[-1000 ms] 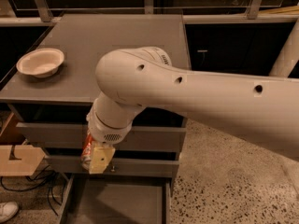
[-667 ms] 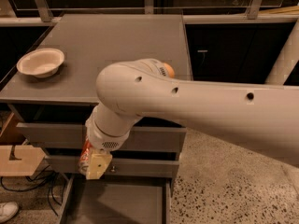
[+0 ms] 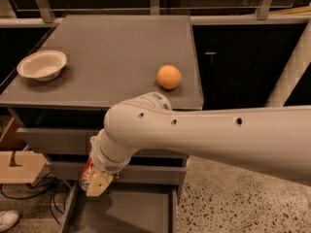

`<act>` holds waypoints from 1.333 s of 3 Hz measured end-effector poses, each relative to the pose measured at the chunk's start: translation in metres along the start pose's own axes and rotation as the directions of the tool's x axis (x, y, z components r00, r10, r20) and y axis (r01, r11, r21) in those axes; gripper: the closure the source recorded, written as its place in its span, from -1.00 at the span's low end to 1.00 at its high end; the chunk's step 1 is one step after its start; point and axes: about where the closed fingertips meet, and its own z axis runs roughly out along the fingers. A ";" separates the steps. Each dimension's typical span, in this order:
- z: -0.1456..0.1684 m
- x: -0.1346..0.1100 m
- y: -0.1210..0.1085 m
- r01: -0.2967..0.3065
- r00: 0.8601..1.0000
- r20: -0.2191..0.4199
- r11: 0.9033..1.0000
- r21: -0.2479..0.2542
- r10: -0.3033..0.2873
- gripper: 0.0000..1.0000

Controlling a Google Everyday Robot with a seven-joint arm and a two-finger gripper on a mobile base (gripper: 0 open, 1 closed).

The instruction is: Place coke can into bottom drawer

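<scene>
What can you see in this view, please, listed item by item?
bowl: one, white, left on the cabinet top
orange: one, orange, right on the cabinet top
cabinet: one, grey, centre
upper drawers: two, grey, under the top
bottom drawer: one, grey, pulled open
coke can: one, red, above the bottom drawer's left side
shoe: one, white, floor, lower left
arm: one, white, from right
claw: one, cream, gripping the coke can

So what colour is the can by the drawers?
The can is red, seen in the camera view, held in the gripper above the bottom drawer.
</scene>
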 end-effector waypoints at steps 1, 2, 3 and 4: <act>0.001 -0.002 -0.004 -0.001 1.000 0.012 1.000 0.020 0.000 1.00; 0.002 -0.004 0.000 -0.010 1.000 0.015 1.000 0.025 0.009 1.00; 0.042 -0.005 0.023 -0.101 0.992 0.071 0.995 -0.009 0.102 1.00; 0.084 -0.009 0.031 -0.140 0.982 0.118 0.989 -0.050 0.145 1.00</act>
